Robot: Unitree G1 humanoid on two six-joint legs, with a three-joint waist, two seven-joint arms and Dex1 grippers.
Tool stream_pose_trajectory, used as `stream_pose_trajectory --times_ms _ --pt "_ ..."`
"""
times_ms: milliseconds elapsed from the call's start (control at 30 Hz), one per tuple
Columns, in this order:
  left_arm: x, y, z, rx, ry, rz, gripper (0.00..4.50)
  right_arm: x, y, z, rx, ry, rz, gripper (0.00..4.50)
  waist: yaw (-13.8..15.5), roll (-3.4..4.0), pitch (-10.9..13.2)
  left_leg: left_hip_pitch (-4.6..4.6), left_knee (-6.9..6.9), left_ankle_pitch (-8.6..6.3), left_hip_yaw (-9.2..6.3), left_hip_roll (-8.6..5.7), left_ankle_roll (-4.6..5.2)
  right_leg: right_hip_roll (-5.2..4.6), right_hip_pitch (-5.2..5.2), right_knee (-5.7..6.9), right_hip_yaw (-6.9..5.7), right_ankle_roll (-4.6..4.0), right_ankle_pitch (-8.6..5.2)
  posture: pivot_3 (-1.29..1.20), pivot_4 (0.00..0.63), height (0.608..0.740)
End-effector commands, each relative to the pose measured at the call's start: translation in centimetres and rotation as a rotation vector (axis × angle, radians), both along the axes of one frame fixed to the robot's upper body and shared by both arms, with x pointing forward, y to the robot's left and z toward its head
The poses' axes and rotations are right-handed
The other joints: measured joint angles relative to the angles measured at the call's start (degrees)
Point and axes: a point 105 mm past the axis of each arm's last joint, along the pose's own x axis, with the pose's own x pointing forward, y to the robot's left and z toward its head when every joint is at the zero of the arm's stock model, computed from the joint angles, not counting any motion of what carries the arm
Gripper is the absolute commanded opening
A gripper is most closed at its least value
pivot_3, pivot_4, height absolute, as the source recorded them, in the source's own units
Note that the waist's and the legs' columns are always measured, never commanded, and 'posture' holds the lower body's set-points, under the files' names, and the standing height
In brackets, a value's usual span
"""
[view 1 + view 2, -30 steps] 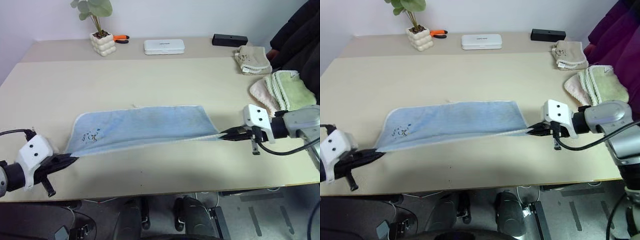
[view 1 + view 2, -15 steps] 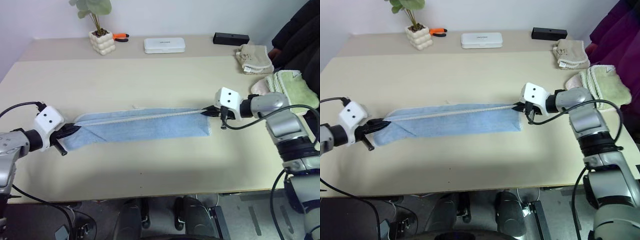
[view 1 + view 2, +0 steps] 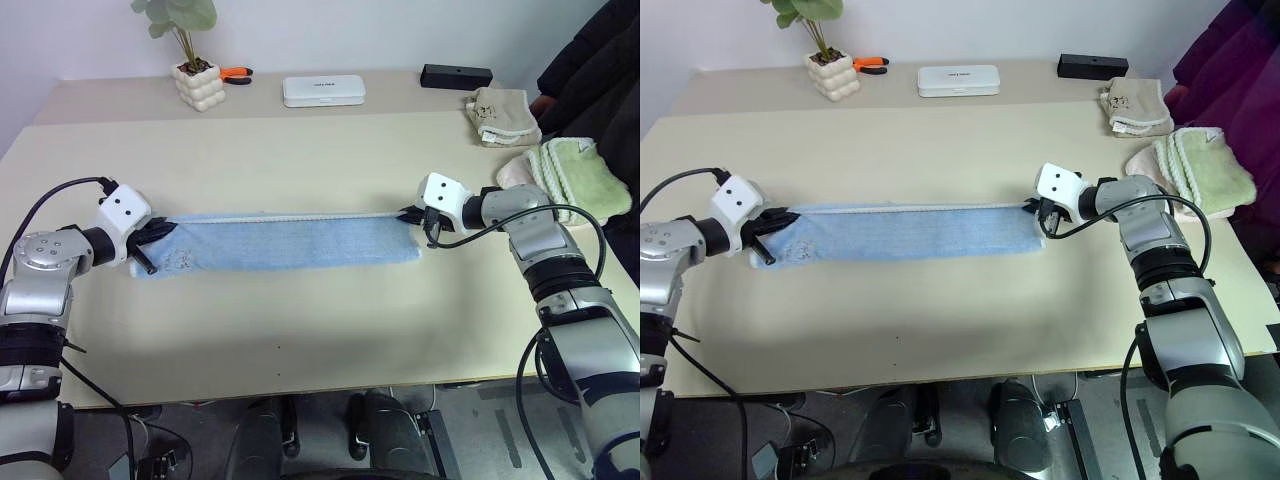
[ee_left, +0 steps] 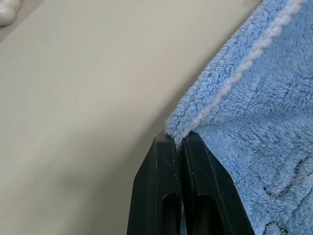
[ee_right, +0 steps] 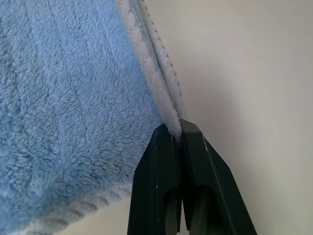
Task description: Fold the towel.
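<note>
The towel (image 3: 285, 241) lies mid-table as a long, narrow blue band, doubled lengthwise, with its whitish trim running along the far edge. The left gripper (image 3: 160, 230) pinches the band's left end, jaws clamped tight on the trimmed corner; the right gripper (image 3: 411, 214) does the same at the right end, its jaws closed on two layers of trim stacked together. Both pinches sit low, at the far edge of the cloth.

The first fold, near edge brought over to the far edge, looks laid down, so the step in hand is setting it flat. Next the corners need letting go with the trims lined up, and then a fresh grip on one short end to carry it across to the other.

Farther off, a beige folded cloth (image 3: 506, 115) and pink and green folded towels (image 3: 565, 176) rest at the table's right side. On the far strip stand a white pot (image 3: 203, 87) holding a green plant (image 3: 180, 18), orange-handled pliers (image 3: 237, 73), a closed white case (image 3: 323, 91) whose contents cannot be seen, and a black box (image 3: 456, 76).
</note>
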Motion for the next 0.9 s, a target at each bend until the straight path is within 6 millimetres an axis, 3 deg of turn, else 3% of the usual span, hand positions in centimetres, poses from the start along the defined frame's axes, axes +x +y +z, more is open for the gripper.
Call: stream_pose_trajectory --times_ms 33,100,200,333,533,600,667,833,900 --pt "0.1 0.3 -0.2 -0.006 0.012 0.002 0.00 0.3 -0.5 1.7 0.023 -0.054 -0.017 0.01 -0.01 0.00 0.00 0.00 0.00 0.00 0.01 0.00 0.00 0.00 0.00 0.00 0.01 0.00 0.00 0.00 0.150 0.740" --pt "0.1 0.3 -0.2 -0.031 0.018 0.007 0.60 0.3 -0.5 1.7 0.032 -0.047 -0.022 0.00 -0.01 0.00 0.00 0.00 0.00 0.00 0.01 0.00 0.00 0.00 0.00 0.00 0.01 0.00 0.00 0.00 0.150 0.740" --pt "0.2 1.1 0.4 -0.051 -0.010 0.054 1.68 0.4 -0.8 2.0 0.038 -0.057 -0.041 0.85 0.01 0.00 0.00 0.00 0.02 0.00 0.00 0.00 0.00 0.01 0.00 0.02 0.01 0.00 0.00 0.00 0.150 0.740" --pt "-0.4 3.0 1.4 -0.125 -0.066 0.142 3.71 0.5 -1.5 2.5 0.033 -0.104 -0.077 2.84 -0.04 0.00 0.00 0.00 0.03 0.00 -0.01 0.04 0.00 0.00 0.00 0.02 0.03 0.00 0.00 0.00 0.150 0.740" --pt "-0.7 6.8 1.6 -0.117 -0.173 0.368 3.71 0.1 -1.7 2.1 0.037 -0.114 -0.088 2.84 0.02 -0.01 -0.01 0.03 0.04 0.01 -0.03 0.11 -0.01 0.00 0.00 0.06 0.05 0.00 0.00 0.00 0.150 0.740" --pt "-0.5 7.4 1.8 -0.116 -0.206 0.415 3.71 0.0 -1.7 2.1 0.043 -0.118 -0.094 2.84 0.02 -0.01 -0.01 0.03 0.06 0.02 -0.04 0.11 -0.02 0.00 0.02 0.08 0.05 0.00 0.01 0.00 0.150 0.740" --pt "-0.5 7.4 2.7 -0.220 -0.247 0.431 3.71 -0.3 -1.9 2.4 0.077 -0.115 -0.110 2.84 0.11 -0.02 -0.01 0.03 0.07 0.02 -0.05 0.11 -0.02 0.00 0.02 0.08 0.05 0.01 0.01 0.00 0.150 0.740" --pt "-2.3 6.0 4.6 -0.315 -0.308 0.347 3.78 -3.2 -2.5 3.4 0.319 0.011 -0.162 4.47 0.27 -0.04 -0.03 0.01 0.04 0.01 -0.10 0.12 -0.01 0.00 0.03 0.03 0.05 0.01 0.01 0.00 0.150 0.740" --pt "-3.1 3.8 5.1 -0.308 -0.313 0.254 3.78 -4.7 -2.8 3.4 0.429 0.075 -0.212 4.47 0.40 -0.04 -0.03 0.01 0.04 0.01 -0.11 0.13 -0.01 0.00 0.04 0.03 0.05 0.01 0.01 0.00 0.150 0.740"
